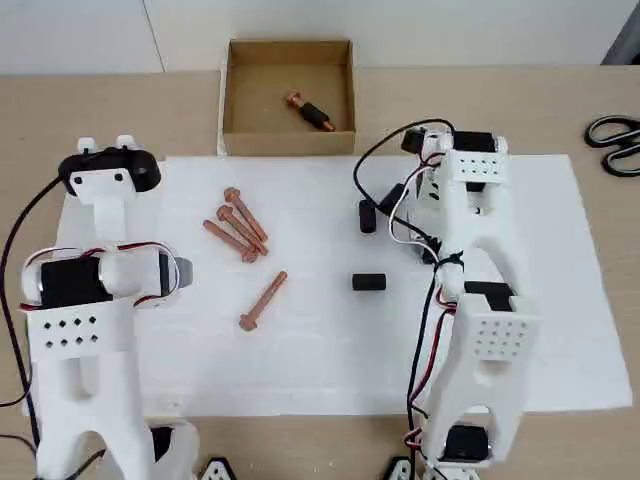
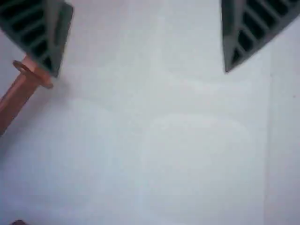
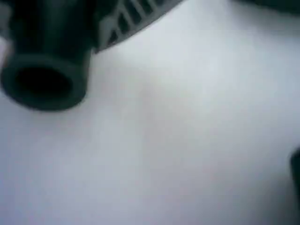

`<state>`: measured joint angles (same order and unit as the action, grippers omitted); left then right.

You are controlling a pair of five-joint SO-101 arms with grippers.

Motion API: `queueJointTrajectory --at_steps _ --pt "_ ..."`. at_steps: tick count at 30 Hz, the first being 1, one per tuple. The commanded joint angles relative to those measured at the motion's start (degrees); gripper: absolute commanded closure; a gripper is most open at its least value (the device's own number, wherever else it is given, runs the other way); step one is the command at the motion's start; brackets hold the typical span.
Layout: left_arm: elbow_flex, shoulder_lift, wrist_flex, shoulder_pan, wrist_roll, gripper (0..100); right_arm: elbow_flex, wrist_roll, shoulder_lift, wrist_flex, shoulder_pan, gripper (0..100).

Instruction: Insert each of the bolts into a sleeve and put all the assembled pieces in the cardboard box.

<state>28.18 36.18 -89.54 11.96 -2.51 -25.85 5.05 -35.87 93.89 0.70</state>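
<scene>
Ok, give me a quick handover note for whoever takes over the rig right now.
Left gripper: open, empty, a bolt head beside one finger.
Right gripper: close against an upright sleeve; grip unclear.
Done: one assembled piece lies in the cardboard box.
Left: three clustered bolts and a lone bolt lie loose on the white sheet; three other sleeves lie free. All need assembling and boxing.

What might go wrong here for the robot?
The left hand is open with one finger beside a bolt; closing off-centre might knock it away. On the sheet, three bolts lie bunched, so grabbing one may drag its neighbours. The gripped sleeve could slip while a bolt goes in.
</scene>
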Motion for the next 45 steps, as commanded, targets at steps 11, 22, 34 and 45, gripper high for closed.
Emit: queueJointTrajectory --at_steps 11,22,34,45 --pt "-6.73 -13.63 1.67 -2.90 0.09 79 2.20 1.49 25.36 4.26 0.13 99.5" --pt "-26.86 -38.51 6.51 -11.60 -12.92 79 12.13 2.37 31.08 3.56 -2.42 99.5" --pt "-32.40 -53.98 20.13 -13.27 -28.22 86 13.54 4.22 30.99 3.82 -2.77 99.5" --pt "-32.40 -55.47 20.48 -12.04 -38.07 87 13.54 4.22 30.99 3.65 -2.68 99.5"
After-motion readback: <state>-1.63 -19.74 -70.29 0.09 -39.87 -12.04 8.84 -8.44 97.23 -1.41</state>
